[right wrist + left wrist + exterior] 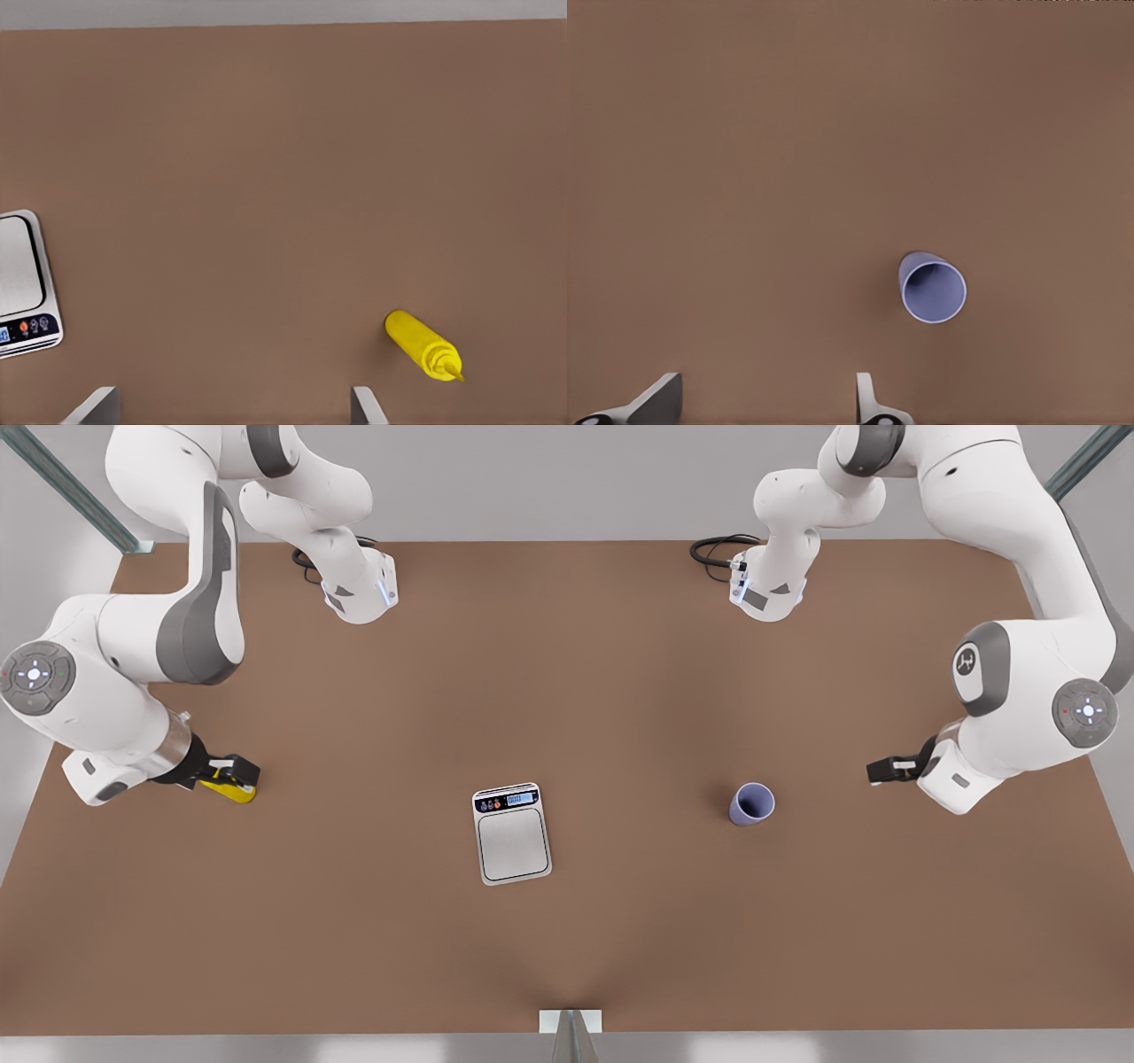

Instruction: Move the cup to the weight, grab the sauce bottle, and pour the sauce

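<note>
While both end effectors hang open over the bench (pixel 620 691), nothing is gripped.
Front view: the left end effector (pixel 879 771) is at 3 o'clock of the cup (pixel 751 804), well apart. The right end effector (pixel 232 776) sits just over the sauce bottle (pixel 229 792), at 9 o'clock of the weight (pixel 511 833), mid-bench.

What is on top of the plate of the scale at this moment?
Nothing is on the weight; its silver plate is bare. The cup stands apart on the table, with the open left gripper near it. The open right gripper is over the upright sauce bottle.
</note>
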